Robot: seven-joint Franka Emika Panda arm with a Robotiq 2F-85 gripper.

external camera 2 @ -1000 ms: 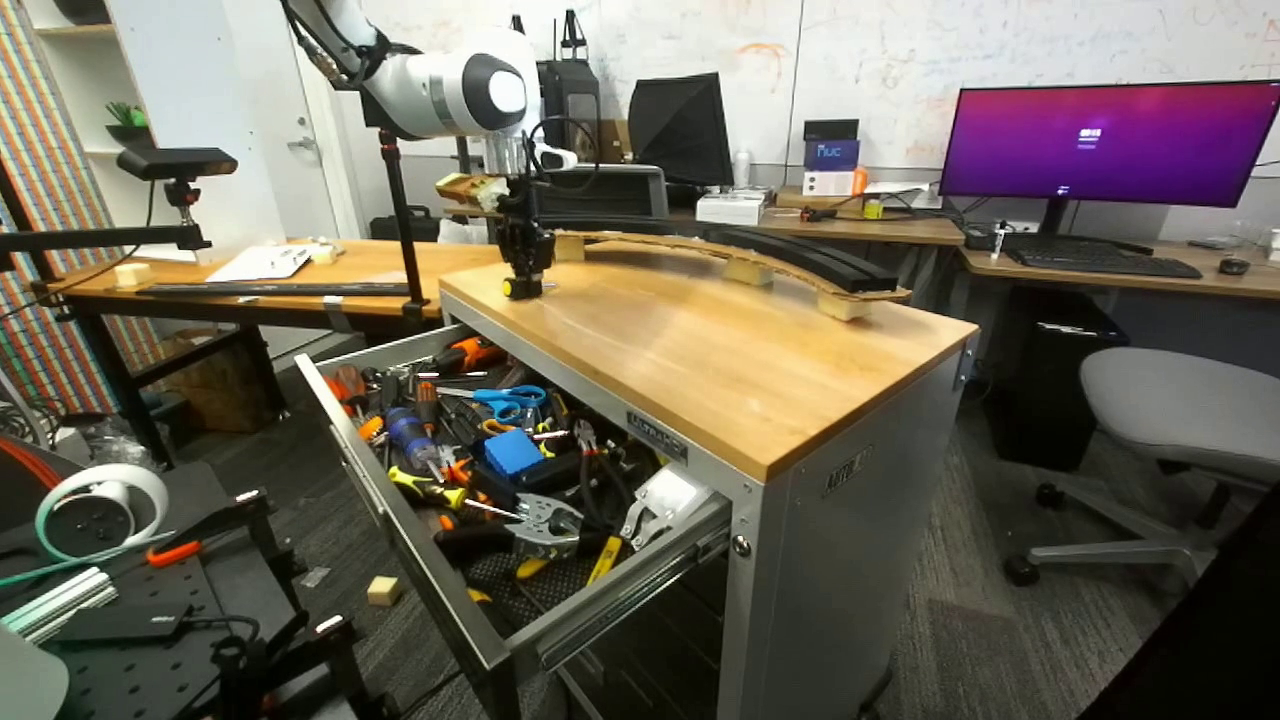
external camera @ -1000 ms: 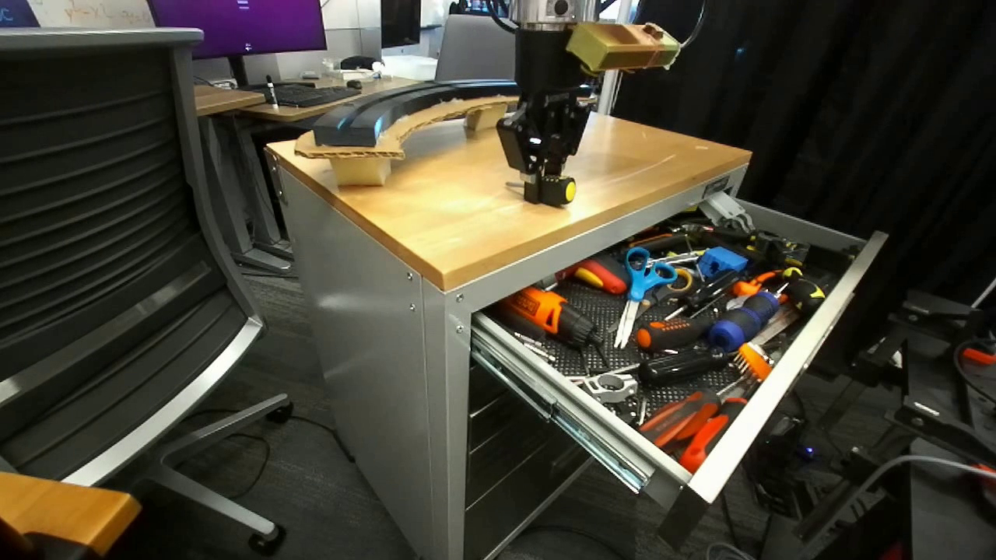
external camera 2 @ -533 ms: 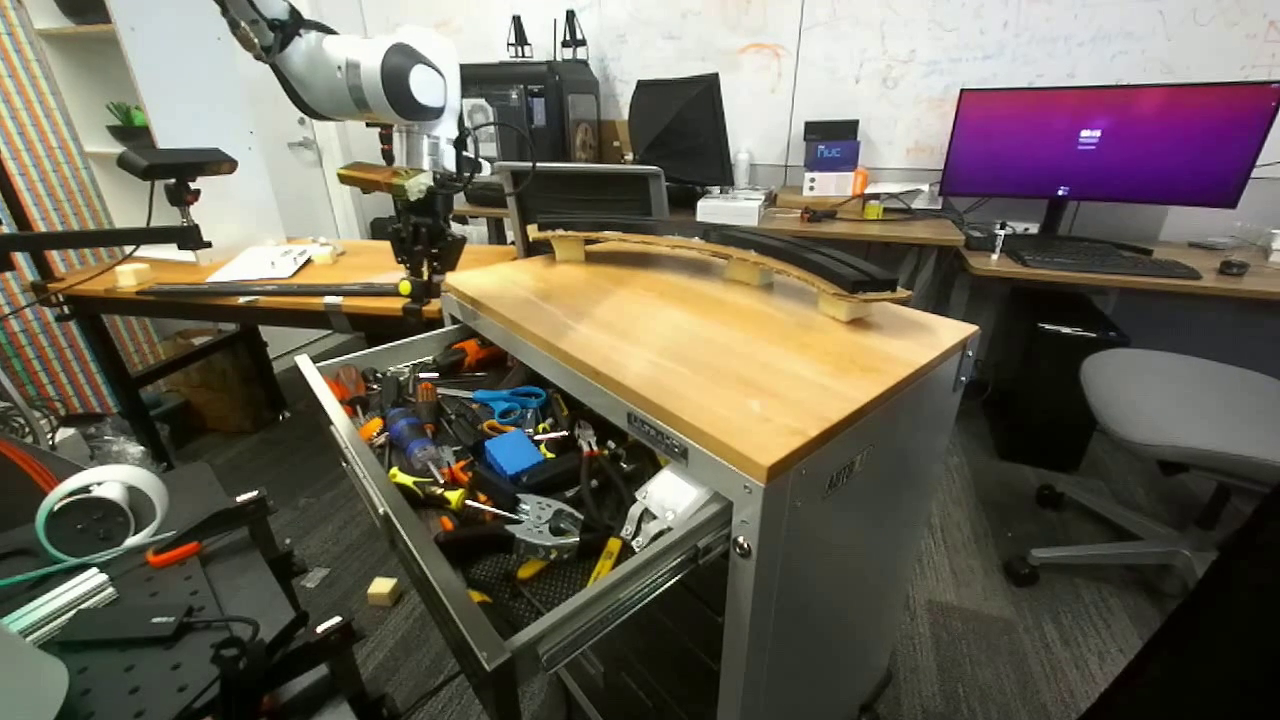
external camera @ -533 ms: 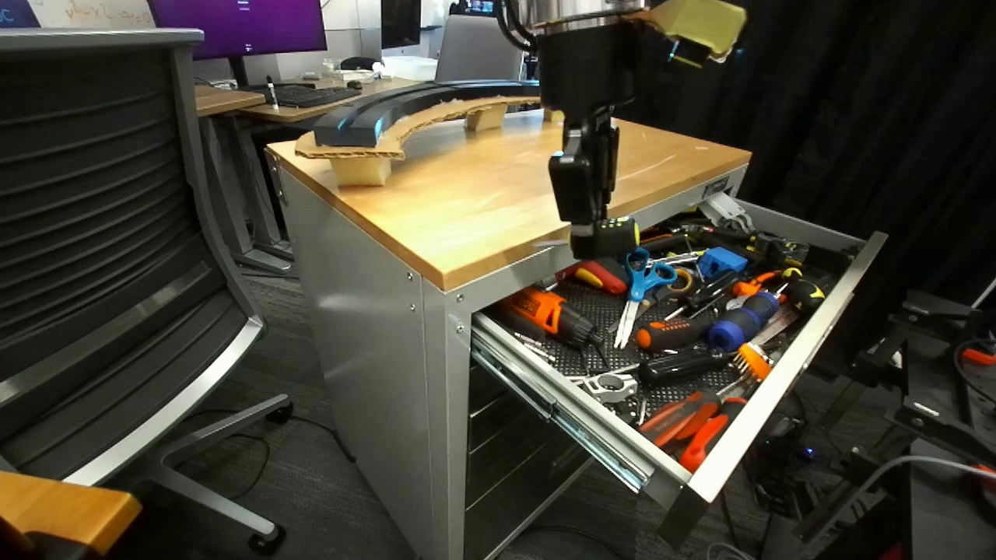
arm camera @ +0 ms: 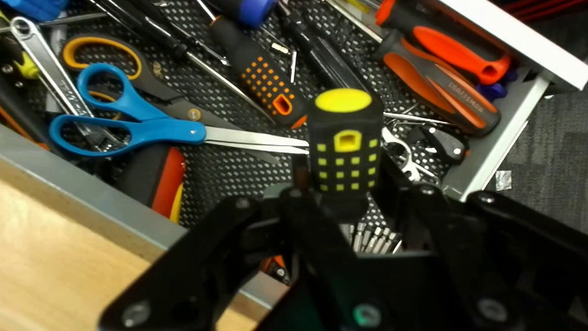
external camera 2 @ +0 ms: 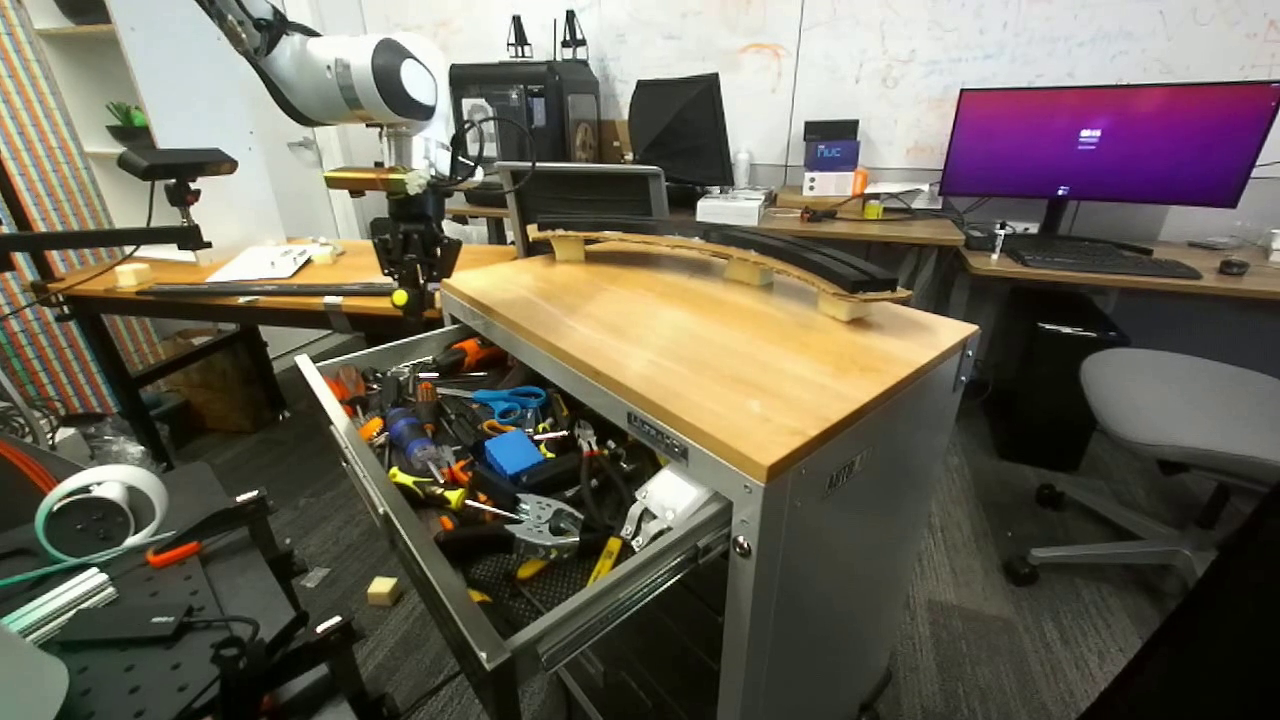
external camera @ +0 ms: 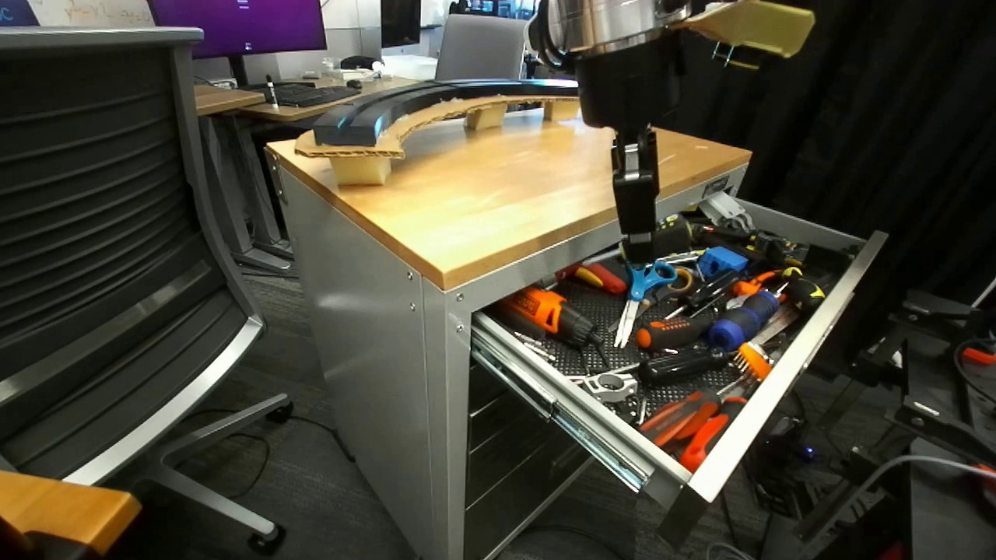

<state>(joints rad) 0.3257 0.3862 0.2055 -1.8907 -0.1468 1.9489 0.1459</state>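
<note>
Gripper [arm camera: 343, 177] clenched on a yellow-dotted handle [arm camera: 345, 142], with black fingers [external camera: 636, 202] pressed against opposite sides. Hangs above the extended drawer [external camera: 787, 367], with the handle near the cabinet [external camera: 373, 327] edge and apart from everything beneath. In the wrist view, shows the yellow cap [arm camera: 343, 100] uppermost; in an exterior view, shows just that round yellow end [external camera 2: 400, 298] beside the fingers.

Just past the handle in the wrist view, blue scissors [arm camera: 158, 131], with blades [arm camera: 257, 139] running to its outline. Under those, orange-looped grey scissors [arm camera: 156, 87]; also passing under the blue loops, a silver wrench [arm camera: 55, 71]. Near the drawer's cabinet side, a red grip [arm camera: 170, 181]. Farther forward in the drawer, an orange-dotted screwdriver [arm camera: 262, 76] and, alongside, a black screwdriver [arm camera: 324, 55]. Toward one corner, orange-and-grey pliers [arm camera: 438, 87], with lettering on one grip. Between the fingers, below the handle in the wrist view, a row of metal bits [arm camera: 374, 239].

In an exterior view, an orange driver [external camera: 545, 309] close to the cabinet, and a blue grip [external camera: 743, 320] nearer the drawer's front wall; in both exterior views, a blue block [external camera 2: 513, 452] about midway along the drawer. On the cabinet's wooden top [external camera 2: 680, 330], a black arc [external camera: 436, 97] over curved cardboard [external camera: 416, 123], propped on pale blocks [external camera: 360, 171]. Beyond the cabinet, in an exterior view, a purple-lit monitor [external camera 2: 1105, 145] and a grey chair [external camera 2: 1180, 400].
</note>
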